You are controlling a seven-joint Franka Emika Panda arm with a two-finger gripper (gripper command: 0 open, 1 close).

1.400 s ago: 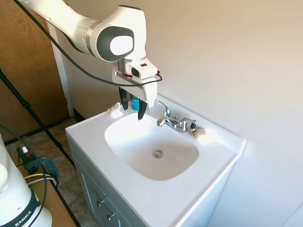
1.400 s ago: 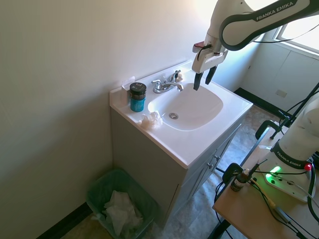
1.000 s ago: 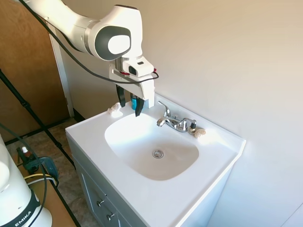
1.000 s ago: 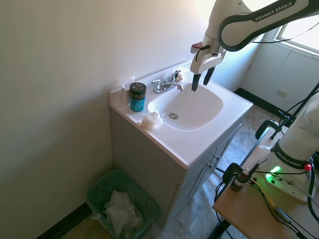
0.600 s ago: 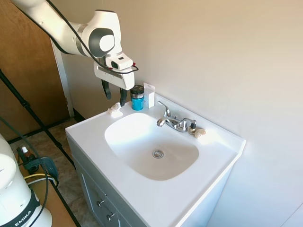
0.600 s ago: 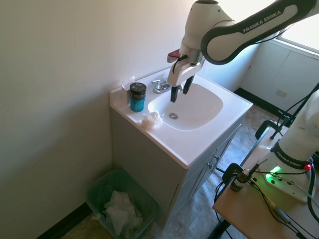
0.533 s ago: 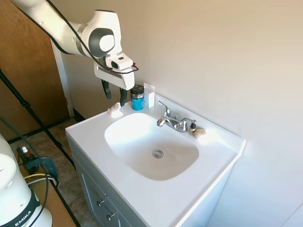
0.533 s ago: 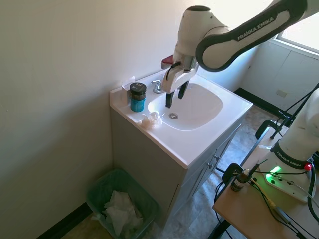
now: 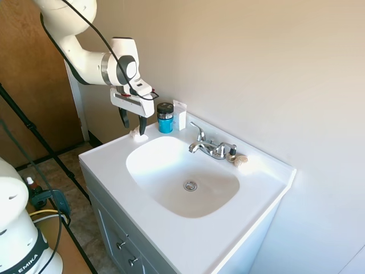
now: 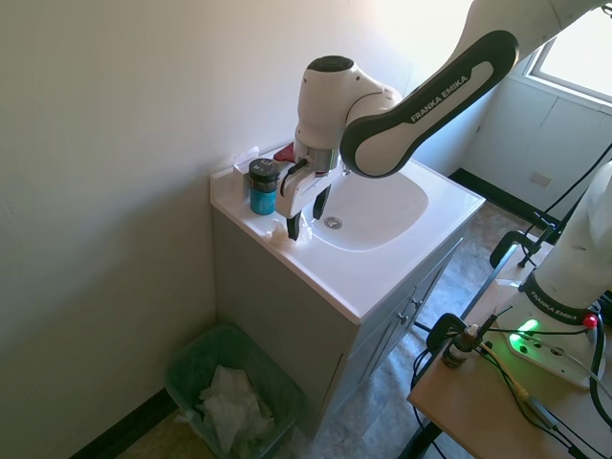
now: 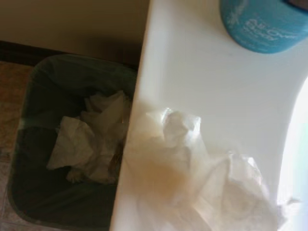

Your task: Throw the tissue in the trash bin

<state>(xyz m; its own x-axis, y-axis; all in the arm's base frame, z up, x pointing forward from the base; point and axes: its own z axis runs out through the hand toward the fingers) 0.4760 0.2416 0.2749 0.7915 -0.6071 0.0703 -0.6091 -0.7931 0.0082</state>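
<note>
Tissue (image 9: pixel 137 136) is sitting on the white sink counter (image 9: pixel 102 162) at the corner next to the basin (image 9: pixel 182 174), close to the counter edge, with the blue-and-black jar (image 9: pixel 165 117) just behind it and a flat white card (image 9: pixel 179 115) standing upright beside that jar against the wall. Big change from a moment ago: the arm has swung across and down and the gripper (image 9: pixel 132 124) now hangs right over the wad, pointing down, one finger on each side of it. Fingers are spread apart with nothing between them yet, so it's got hold of nothing, and I can't tell if the tips are touching the paper or just above it. From the other side, the second exterior view shows one finger partly blocking the tissue, with much of the white showing on both sides of the fingertip. Wrist view shows the tissue (image 11: pixel 192 178) at the lower right, lumpy and crumpled, right at the counter's edge, jar (image 11: pixel 263 24) off at one corner. Trash bin (image 10: pixel 229 392) is on the floor below that end of the vanity, green liner, already has crumpled white paper (image 10: pixel 229 406) in it, and hasn't moved. Beige lumpy thing (image 9: pixel 240 160) by the faucet is right where it was.
</note>
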